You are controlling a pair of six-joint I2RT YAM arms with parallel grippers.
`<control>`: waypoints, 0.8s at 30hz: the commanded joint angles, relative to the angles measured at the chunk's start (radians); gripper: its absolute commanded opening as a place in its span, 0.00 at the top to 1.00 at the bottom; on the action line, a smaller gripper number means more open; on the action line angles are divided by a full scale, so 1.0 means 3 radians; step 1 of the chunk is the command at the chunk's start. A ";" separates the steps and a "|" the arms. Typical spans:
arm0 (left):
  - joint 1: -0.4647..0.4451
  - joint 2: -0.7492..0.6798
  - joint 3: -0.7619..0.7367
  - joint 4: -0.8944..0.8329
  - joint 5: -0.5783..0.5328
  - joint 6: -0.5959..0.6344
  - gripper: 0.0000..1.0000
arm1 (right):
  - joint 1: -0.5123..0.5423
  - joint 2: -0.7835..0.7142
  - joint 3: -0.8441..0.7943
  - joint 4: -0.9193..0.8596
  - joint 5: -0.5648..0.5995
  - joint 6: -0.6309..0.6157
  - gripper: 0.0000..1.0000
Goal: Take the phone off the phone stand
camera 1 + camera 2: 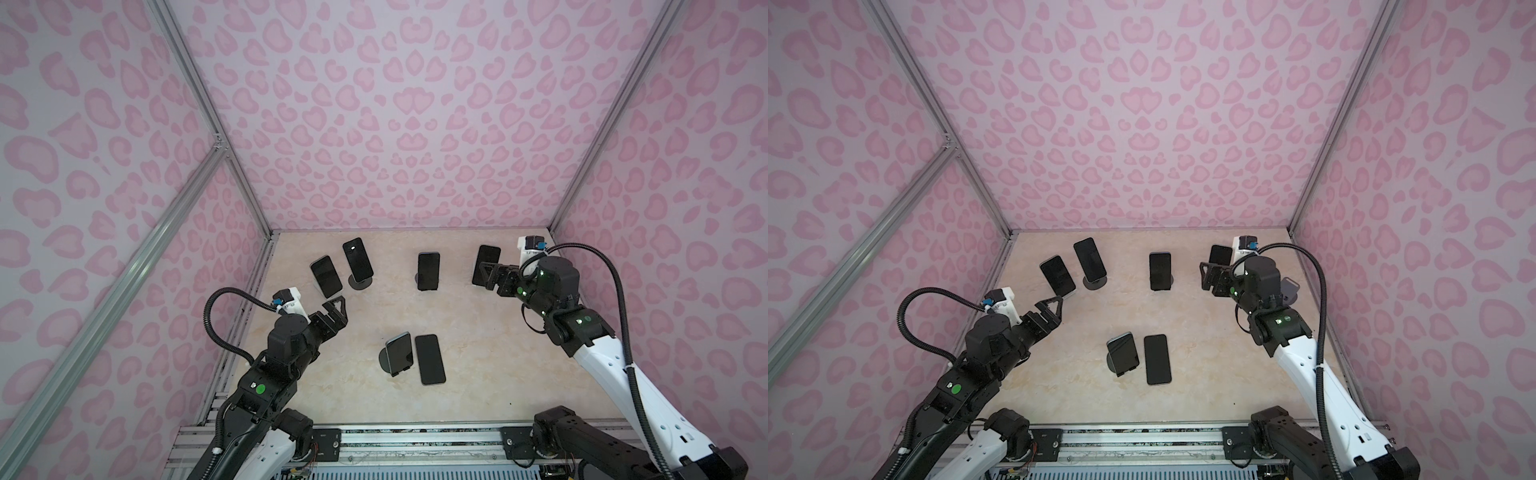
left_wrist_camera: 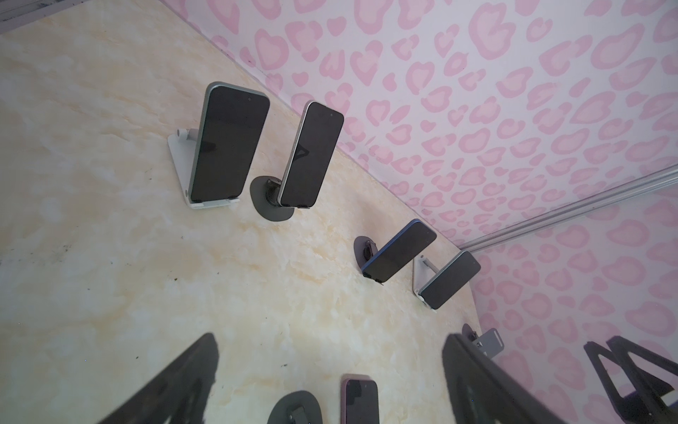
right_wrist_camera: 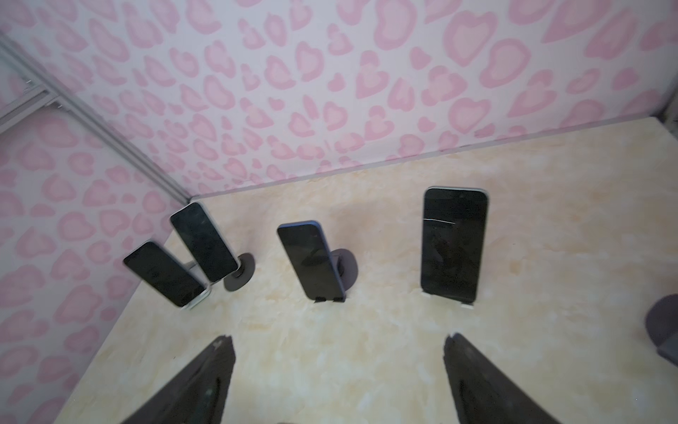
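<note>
Right hand [image 1: 484, 276] above table [image 1: 457, 332], jaws apart

Tabletop [image 1: 478, 353]: cream marble-look sheet, smooth, low sheen. Phones [image 2: 229, 143]: glossy black glass fronts, reflective. Round stand base [image 2: 269, 205]: matt dark grey. Flat stand plate [image 2: 178, 154]: pale, satin, looks metal. Wall [image 1: 415, 124]: matt printed panel. Frame rail [image 1: 104, 307]: brushed metal.
</note>
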 commanded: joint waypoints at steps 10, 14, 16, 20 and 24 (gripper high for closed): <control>-0.0001 -0.0457 -0.0248 -0.0239 0.0036 -0.0167 0.01 | 0.1722 -0.0292 -0.0359 -0.0216 0.0981 0.0099 0.02; -0.0001 -0.0484 -0.0238 -0.0308 0.0051 -0.0125 0.01 | 0.2124 -0.0290 -0.0498 -0.0062 0.1111 0.0141 0.02; -0.0003 -0.0527 -0.0267 -0.0332 0.0074 -0.0137 0.01 | 0.2319 -0.0200 -0.0557 0.0111 0.1182 0.0191 0.02; 0.0001 -0.0702 -0.0397 -0.0331 0.0060 -0.0194 0.01 | 0.2835 0.0189 -0.0574 0.0475 0.1628 0.0152 0.02; -0.0001 -0.0866 -0.0503 -0.0338 0.0026 -0.0215 0.01 | 0.3112 0.0663 -0.0366 0.0572 0.1826 0.0060 0.02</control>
